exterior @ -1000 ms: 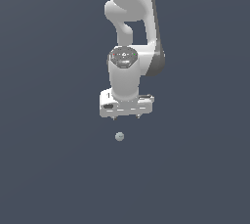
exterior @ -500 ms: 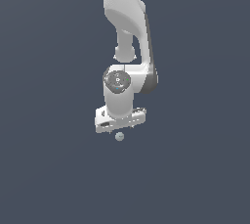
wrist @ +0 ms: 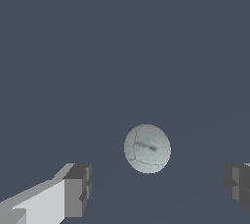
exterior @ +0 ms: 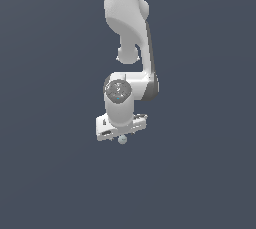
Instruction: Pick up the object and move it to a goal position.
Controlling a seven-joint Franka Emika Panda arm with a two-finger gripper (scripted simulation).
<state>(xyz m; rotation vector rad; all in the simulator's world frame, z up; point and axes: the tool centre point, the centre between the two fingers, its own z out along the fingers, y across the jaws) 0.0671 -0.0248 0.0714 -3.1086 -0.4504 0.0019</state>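
The end effector (exterior: 121, 132) hangs directly over the ball (exterior: 122, 139), its fingers (wrist: 78, 190) wide apart. The ball (wrist: 147, 148) lies between them, touching neither finger.

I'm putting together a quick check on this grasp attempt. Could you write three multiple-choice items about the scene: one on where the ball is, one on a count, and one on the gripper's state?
1. Where is the ball relative to the gripper?
A. Clamped between the fingers
B. Between the two fingers, touching neither
C. Far off to one side

2. How many balls are in view?
A. One
B. Two
C. Three

3. The gripper is:
A. Open
B. Shut on the ball
C. Out of view

Answers: B, since the wrist view shows clear gaps on both sides of the ball; A, since only one pale ball appears in either view; A, since the fingers stand wide apart.
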